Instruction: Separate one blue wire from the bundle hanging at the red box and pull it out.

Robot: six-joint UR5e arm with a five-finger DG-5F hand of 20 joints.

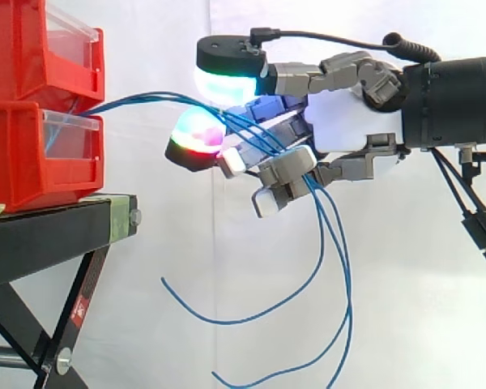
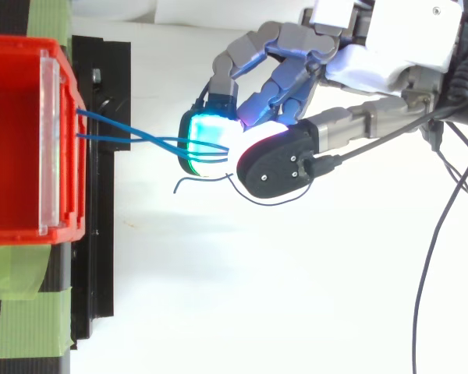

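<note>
Several thin blue wires (image 1: 146, 99) leave the front of the lower red bin (image 1: 24, 154) and run right in a loose bundle. They pass between the hand's glowing fingertips (image 1: 196, 134), go under its curled lower fingers, and hang down as long loops (image 1: 251, 316). The hand (image 1: 352, 121) comes in from the right at bin height, its fingers curled round the wires. From above, the wires (image 2: 125, 136) cross from the red bin (image 2: 15, 140) to the hand (image 2: 374, 58), where two lit pads close over them.
A second red bin (image 1: 32, 49) is stacked on the lower one. Both rest on a black stand (image 1: 49, 235) with crossed legs. Green tape (image 2: 31, 312) marks the stand's top. A white curtain lies behind and below the hand.
</note>
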